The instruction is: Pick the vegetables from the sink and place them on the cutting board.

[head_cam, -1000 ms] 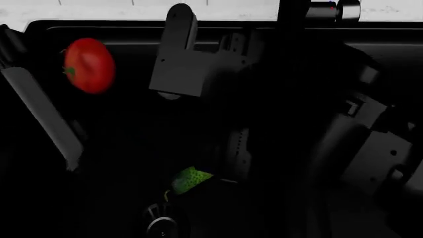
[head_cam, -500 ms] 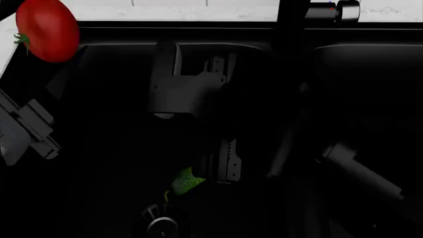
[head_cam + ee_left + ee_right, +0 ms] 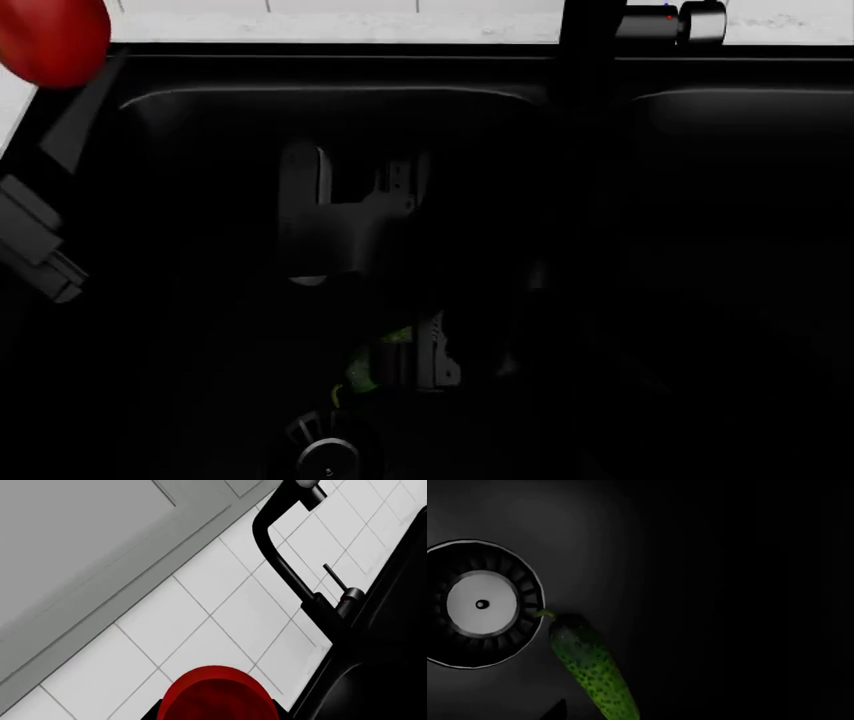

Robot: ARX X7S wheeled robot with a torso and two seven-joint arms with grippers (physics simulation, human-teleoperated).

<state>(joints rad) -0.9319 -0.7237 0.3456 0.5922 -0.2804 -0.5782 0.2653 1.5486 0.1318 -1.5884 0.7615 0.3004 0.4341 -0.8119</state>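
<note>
Two vegetables spotted, well apart. Nearest, found the cucumber (image 3: 590, 672) flat on the sink (image 3: 200, 300) floor, long axis slanting, stem end pointing at the drain (image 3: 484, 603), just beside its rim. Saw most of it only from the right wrist; from the head, caught a green sliver beneath the right claw (image 3: 420, 362), reaching steeply down, spread impossible to tell. Farther, saw the tomato (image 3: 47, 40) aloft by the sink's left rim, clamped in the left claw (image 3: 217, 709), faucet (image 3: 293, 575) beyond.
</note>
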